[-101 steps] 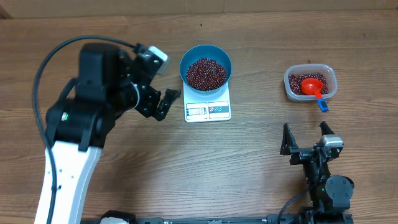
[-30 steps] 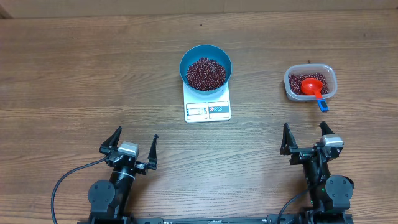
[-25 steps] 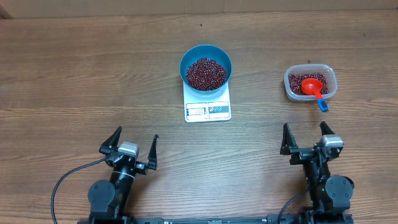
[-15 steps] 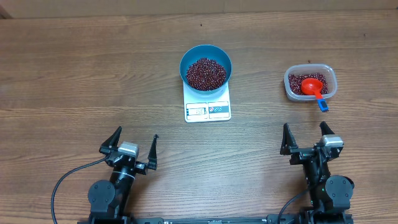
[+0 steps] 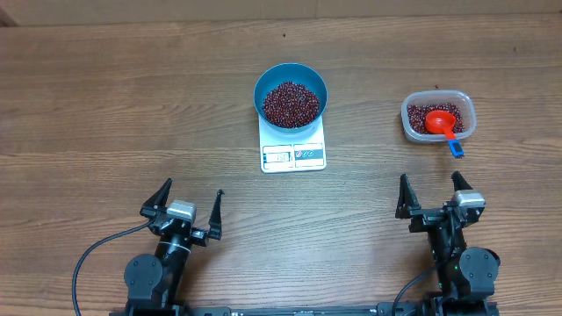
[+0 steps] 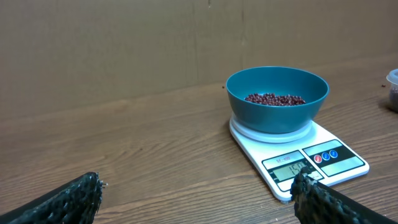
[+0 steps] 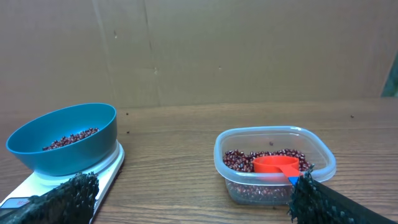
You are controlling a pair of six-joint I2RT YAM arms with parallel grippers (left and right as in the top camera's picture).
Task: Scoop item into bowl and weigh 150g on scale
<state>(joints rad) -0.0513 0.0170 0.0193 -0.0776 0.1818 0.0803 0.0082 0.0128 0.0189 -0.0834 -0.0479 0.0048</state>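
Down at the near edge of the brown wood-grain table (image 5: 105, 105), the left gripper (image 5: 190, 195) has its two black fingers spread wide apart, with nothing between them. The right gripper (image 5: 429, 189) sits at the same edge, well off to the other side, its jaws equally wide and empty. Both point away from the robot, towards the middle of the table.

Ahead of the left gripper and a little to its right stands the small flat white rectangular kitchen scale (image 5: 293, 156), its display window (image 5: 277, 157) facing the robot; the digits are too small to read with certainty. On the scale's platform rests the round, deep, bright blue bowl (image 6: 277, 117), upright, holding a loose maroon heap of small dark red-brown beans (image 5: 291, 104) that lies well below the rim.

Ahead of the right gripper, well apart from the scale, sits a clear rounded-square plastic tub (image 5: 438, 92) with more of the same beans in it. A red plastic scoop (image 5: 438, 121) lies inside on those beans, its blue handle tip (image 5: 456, 147) sticking out over the tub's near edge.
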